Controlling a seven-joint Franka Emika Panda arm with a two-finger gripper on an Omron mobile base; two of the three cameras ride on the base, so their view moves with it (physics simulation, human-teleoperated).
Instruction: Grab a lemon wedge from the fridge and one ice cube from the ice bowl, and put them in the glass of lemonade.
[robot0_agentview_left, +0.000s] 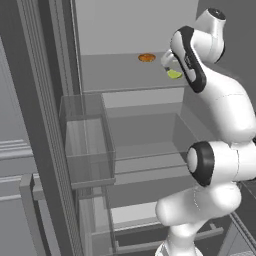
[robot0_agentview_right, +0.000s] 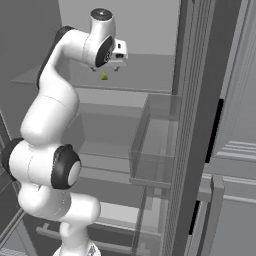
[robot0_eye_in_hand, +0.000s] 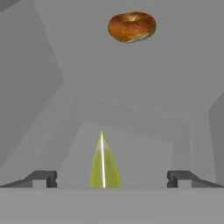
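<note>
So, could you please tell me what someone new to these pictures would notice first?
The big white arm reaching into the open fridge, its pincer poised just above the small yellow-green lemon wedge on the upper shelf. In the hand view the wedge stands between the wide-apart fingertips, untouched. An orange-brown ring-shaped item lies farther back on the same shelf.

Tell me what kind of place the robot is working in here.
Most likely a kitchen, at an open fridge: pale grey interior, clear shelves and a clear door bin. Food sits on the upper shelf: a lemon wedge below the open gripper, and a brown ring-shaped item farther back.
</note>
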